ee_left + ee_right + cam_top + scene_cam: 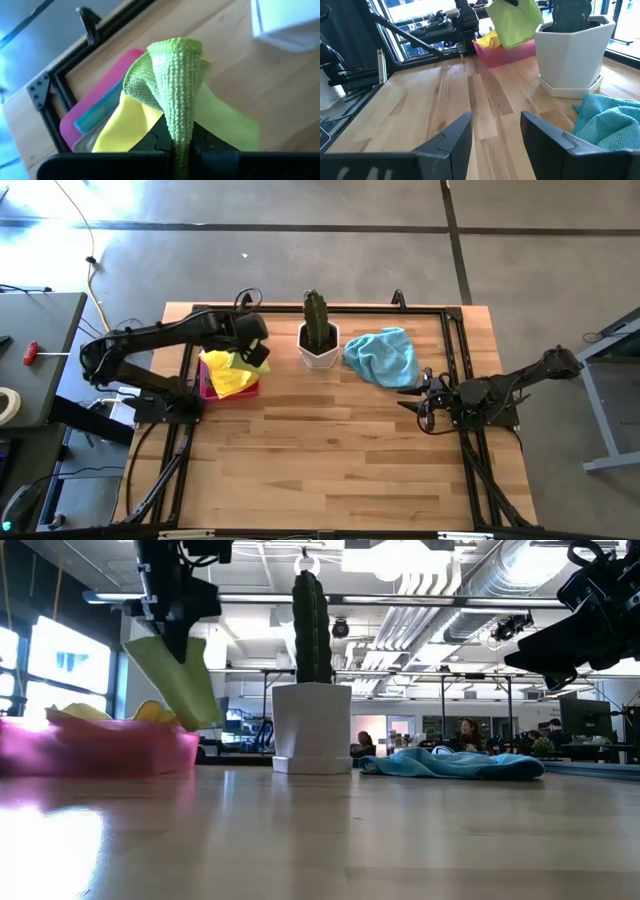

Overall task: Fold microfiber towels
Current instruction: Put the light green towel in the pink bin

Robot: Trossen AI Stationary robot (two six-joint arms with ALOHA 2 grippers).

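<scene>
A lime green microfiber towel (178, 678) hangs from my left gripper (176, 610), which is shut on it above the pink tray (95, 755) at the table's far left. More towels lie in the tray, among them a yellow one (122, 127) and a light blue one (97, 117). Another light blue towel (383, 357) lies crumpled on the table to the right of the cactus pot. My right gripper (495, 127) waits open and level at the table's right side, near that towel, with nothing between its fingers. My left gripper pinches a bunched fold of the green towel (180, 127) between its two fingers, coming from above and slanting down. Several layers are gathered in the pinch. The towel hangs slack below the fingers, and I cannot tell whether its lower corner (203, 723) touches the tray's pile.
A white hexagonal pot with a tall cactus (319, 340) stands at the far middle, between the tray and the blue towel. A black frame (420, 308) runs round the table's far edge and sides. Bare wood (330, 450) spreads over the near half.
</scene>
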